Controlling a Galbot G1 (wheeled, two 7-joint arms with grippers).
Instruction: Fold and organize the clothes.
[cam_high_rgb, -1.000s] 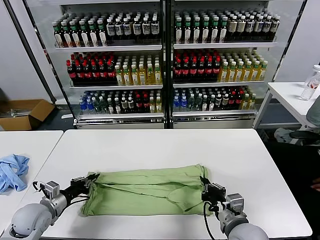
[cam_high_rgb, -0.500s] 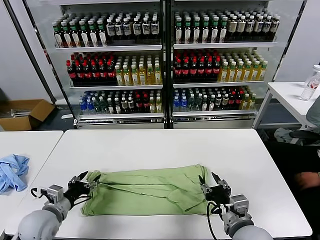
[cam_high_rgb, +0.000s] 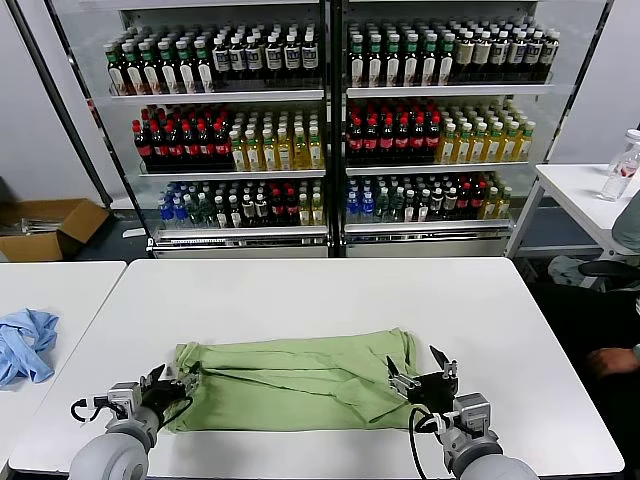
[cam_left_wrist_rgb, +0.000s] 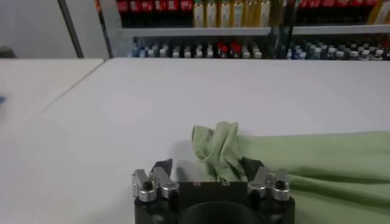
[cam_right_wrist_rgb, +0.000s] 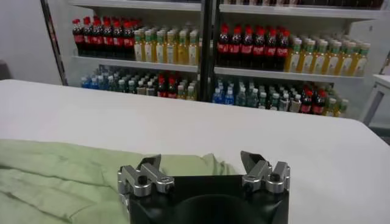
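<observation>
The green shirt (cam_high_rgb: 290, 383) lies folded into a long band across the near part of the white table (cam_high_rgb: 330, 300), stretched between the 2 grippers. The left gripper (cam_high_rgb: 168, 384) sits low at the shirt's left end, its fingers spread apart with nothing between them; from the left wrist view the bunched corner of the shirt (cam_left_wrist_rgb: 222, 146) rises just ahead of the left gripper (cam_left_wrist_rgb: 207, 172), between its 2 finger lines but not clamped. The right gripper (cam_high_rgb: 423, 376) is at the opposite end, by the shirt's right edge, also open wide and holding nothing. In the right wrist view the right gripper (cam_right_wrist_rgb: 201, 167) has the cloth (cam_right_wrist_rgb: 73, 176) lying ahead of it and off to one side, with the fabric reaching up to the gripper body; I cannot tell whether a fingertip touches it.

Well away from the left gripper, beyond the gap between tables, a crumpled light blue garment (cam_high_rgb: 25, 343) rests on a 2nd white table (cam_high_rgb: 60, 290). Far ahead of both grippers, past the bare tabletop, stand 2 glass-fronted coolers (cam_high_rgb: 330, 130) packed with rows of bottled drinks. Off beyond the right gripper's side is another small table (cam_high_rgb: 585, 200) with a clear bottle (cam_high_rgb: 622, 168) on it, and a cardboard box (cam_high_rgb: 45, 225) sits on the floor on the far left.
</observation>
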